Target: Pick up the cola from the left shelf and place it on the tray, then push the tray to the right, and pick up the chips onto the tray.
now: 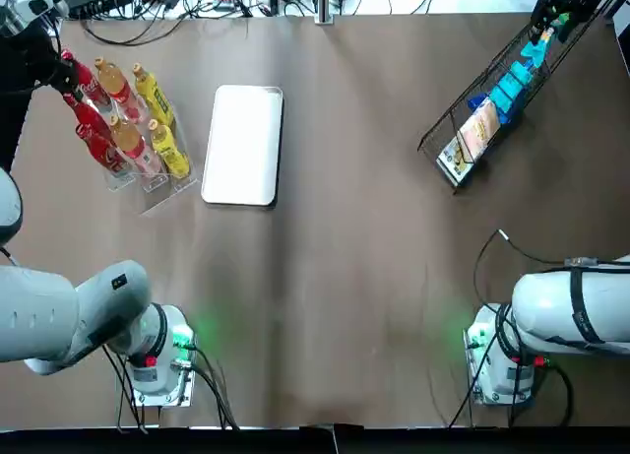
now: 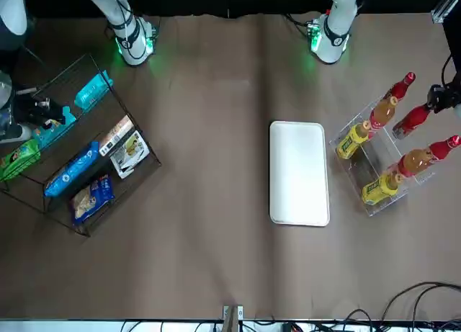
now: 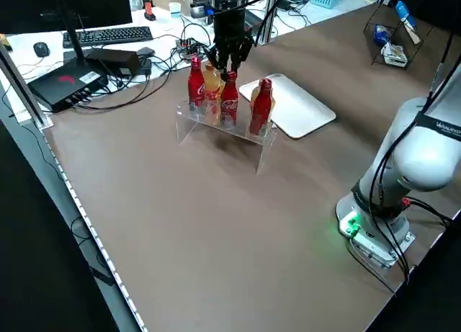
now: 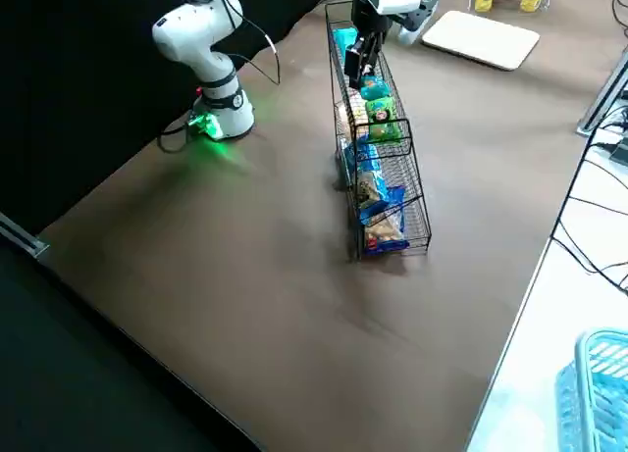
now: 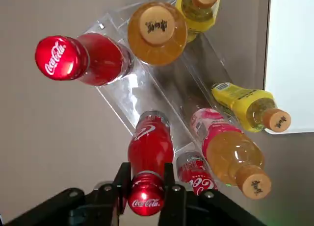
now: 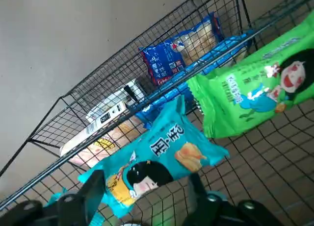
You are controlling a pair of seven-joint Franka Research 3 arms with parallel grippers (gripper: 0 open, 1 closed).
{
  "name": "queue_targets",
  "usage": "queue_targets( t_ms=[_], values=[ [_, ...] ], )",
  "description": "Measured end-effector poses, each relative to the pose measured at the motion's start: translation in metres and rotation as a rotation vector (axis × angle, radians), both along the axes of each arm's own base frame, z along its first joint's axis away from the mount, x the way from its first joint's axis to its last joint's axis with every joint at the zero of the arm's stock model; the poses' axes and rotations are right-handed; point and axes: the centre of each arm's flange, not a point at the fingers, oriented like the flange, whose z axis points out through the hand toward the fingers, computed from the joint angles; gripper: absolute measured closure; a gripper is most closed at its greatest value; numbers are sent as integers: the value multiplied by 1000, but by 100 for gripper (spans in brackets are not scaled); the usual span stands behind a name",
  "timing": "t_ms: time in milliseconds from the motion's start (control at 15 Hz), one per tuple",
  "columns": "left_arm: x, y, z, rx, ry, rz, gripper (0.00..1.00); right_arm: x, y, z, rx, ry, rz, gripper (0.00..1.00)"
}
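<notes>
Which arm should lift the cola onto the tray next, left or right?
Left. The left end effector grips a cola bottle by the neck at the shelf beside the tray. The right end effector hangs open at the wire rack across the table.

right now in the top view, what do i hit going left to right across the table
clear bottle shelf → white tray → wire snack rack

A lab: keyboard (image 3: pixel 108 35), mouse (image 3: pixel 42 49) and tangled cables (image 3: pixel 173 55) edge the robot table (image 3: pixel 216 202).
</notes>
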Motion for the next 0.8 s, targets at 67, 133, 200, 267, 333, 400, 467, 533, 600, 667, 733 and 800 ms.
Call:
queue_targets(
  t_ms=[67, 133, 200, 267, 333, 400, 467, 533, 600, 667, 733, 800],
  values=[
    [0, 0, 0, 0, 0, 5, 69, 1, 2, -3, 1, 4, 4, 43],
    [0, 0, 0, 1, 0, 6, 69, 2, 4, -3, 1, 5, 7, 44],
    [0, -1, 1, 1, -1, 5, 69, 2, 5, -3, 1, 5, 9, 46],
    [2, -2, 3, 2, -4, 4, 69, 2, 5, -3, 1, 5, 10, 55],
    [3, -3, 11, 3, -7, 2, 69, 2, 5, -3, 1, 4, 10, 65],
    [4, -4, 23, 2, -3, 0, 69, 2, 5, -2, 1, 4, 9, 67],
    [5, -5, 40, 1, -1, -3, 69, 2, 5, -2, 1, 4, 9, 67],
    [7, -7, 59, 2, -2, -3, 69, 2, 5, -2, 0, 6, 9, 74],
    [9, -12, 77, 5, -6, -1, 69, 1, 4, -1, -2, 6, 8, 81],
    [12, -20, 94, 10, -12, 8, 69, 1, 3, 0, -5, 6, 6, 88],
    [18, -32, 107, 16, -20, 22, 69, 1, 2, 0, -5, 6, 5, 90],
    [26, -46, 116, 22, -28, 40, 69, 0, 2, 0, -5, 7, 5, 90]
  ],
)
